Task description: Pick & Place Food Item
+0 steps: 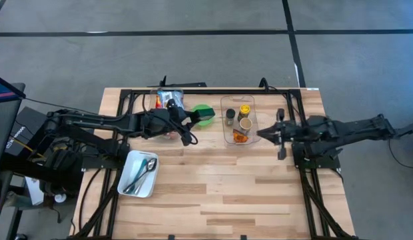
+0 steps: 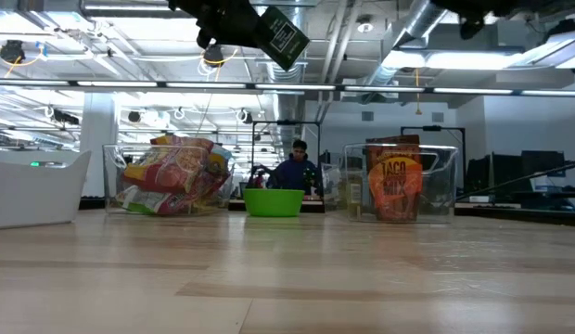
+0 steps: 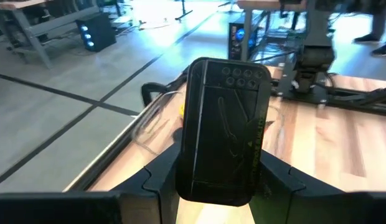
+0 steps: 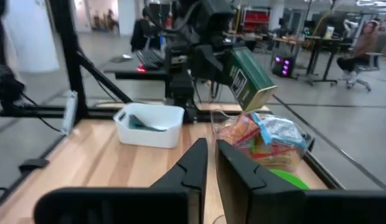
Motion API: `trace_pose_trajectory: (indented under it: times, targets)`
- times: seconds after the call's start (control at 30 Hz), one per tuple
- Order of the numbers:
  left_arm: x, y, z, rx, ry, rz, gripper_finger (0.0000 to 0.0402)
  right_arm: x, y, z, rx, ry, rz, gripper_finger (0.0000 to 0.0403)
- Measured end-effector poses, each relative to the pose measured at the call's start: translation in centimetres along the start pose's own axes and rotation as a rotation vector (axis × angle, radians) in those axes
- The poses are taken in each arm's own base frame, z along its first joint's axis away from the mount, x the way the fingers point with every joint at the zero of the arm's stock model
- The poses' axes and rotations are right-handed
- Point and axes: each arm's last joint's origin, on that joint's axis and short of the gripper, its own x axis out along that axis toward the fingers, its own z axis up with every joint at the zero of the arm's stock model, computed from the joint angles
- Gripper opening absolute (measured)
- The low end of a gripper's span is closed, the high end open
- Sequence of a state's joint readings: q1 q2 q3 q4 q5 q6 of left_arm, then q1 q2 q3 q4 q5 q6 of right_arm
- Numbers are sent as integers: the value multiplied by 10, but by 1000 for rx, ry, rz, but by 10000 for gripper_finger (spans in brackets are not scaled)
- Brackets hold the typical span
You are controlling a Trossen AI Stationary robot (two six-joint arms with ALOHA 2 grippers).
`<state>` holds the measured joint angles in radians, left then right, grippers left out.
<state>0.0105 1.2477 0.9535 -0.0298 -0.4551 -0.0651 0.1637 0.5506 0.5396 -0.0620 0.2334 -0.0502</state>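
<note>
The left gripper [image 3: 221, 180] is clenching a dark green packet [image 3: 223, 127] (lifted), the green bowl [image 1: 204, 115] lying just beyond it; the right gripper [image 4: 210, 163] is waiting, pinched closed.

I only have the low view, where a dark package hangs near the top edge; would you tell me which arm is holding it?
Observer: The left gripper has it. The dark green box is clamped between its two fingers.
Operator: Thank you. Where over the table is it?
Observer: From above, it is raised beside the green bowl, next to the bin of snack bags.
Operator: And the other arm?
Observer: The right gripper is shut and empty, at the right side of the clear bin of bottles.
</note>
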Motion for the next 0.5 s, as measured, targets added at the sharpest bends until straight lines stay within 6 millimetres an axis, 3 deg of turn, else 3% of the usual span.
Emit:
trace_pose_trajectory:
  times: [0.27,0.5]
  targets:
    - [21,-10,-7,-5,-16,-42,140,-26,-6,-17,82,-66,-3,27]
    - [52,-17,-8,32,4,-21,140,-32,-7,-25,96,-69,-2,27]
